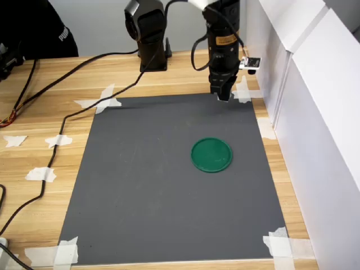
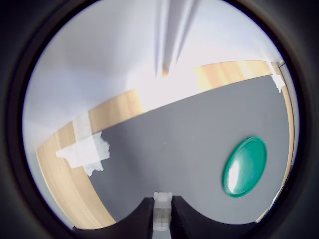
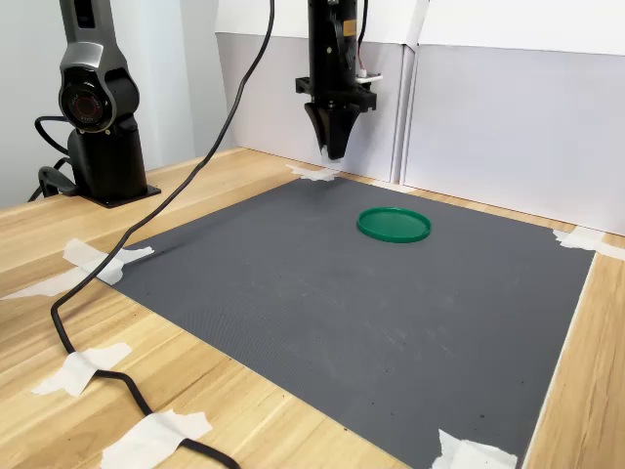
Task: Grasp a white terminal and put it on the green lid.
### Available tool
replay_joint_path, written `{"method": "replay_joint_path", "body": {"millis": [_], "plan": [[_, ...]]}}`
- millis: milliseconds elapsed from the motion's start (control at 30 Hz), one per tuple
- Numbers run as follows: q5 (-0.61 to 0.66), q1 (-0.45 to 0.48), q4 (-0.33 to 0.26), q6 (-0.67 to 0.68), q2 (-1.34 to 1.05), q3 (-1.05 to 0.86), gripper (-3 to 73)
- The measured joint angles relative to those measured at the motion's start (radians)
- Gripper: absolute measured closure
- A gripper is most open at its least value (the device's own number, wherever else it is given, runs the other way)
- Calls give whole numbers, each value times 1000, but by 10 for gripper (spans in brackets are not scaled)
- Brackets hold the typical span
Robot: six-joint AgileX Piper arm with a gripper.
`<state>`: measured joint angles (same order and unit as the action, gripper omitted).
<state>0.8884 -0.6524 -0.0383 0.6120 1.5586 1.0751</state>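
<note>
Gripper (image 2: 162,219) is pinching the white terminal (image 2: 162,205) between its fingertips, hanging above the grey mat's (image 1: 157,191) far edge. Green lid (image 1: 211,154) is lying flat on the mat, well apart from the gripper, nearer the first exterior view's camera. Judgement: carry toward lid, then lower.

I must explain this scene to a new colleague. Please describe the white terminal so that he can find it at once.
Start from the dark grey mat taped on the wooden table. Above its far corner, close to the white wall panels, hangs the black end effector. The white terminal is the tiny blocky piece pinched between its fingers; unlike the flat white tape strips on the mat's corners, it is held in the air.
</note>
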Motion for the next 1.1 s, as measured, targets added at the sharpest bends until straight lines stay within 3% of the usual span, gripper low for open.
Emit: {"method": "replay_joint_path", "body": {"millis": [433, 1100], "plan": [[-45, 265, 16, 27, 37, 136, 611], [-77, 233, 25, 130, 275, 201, 607]]}}
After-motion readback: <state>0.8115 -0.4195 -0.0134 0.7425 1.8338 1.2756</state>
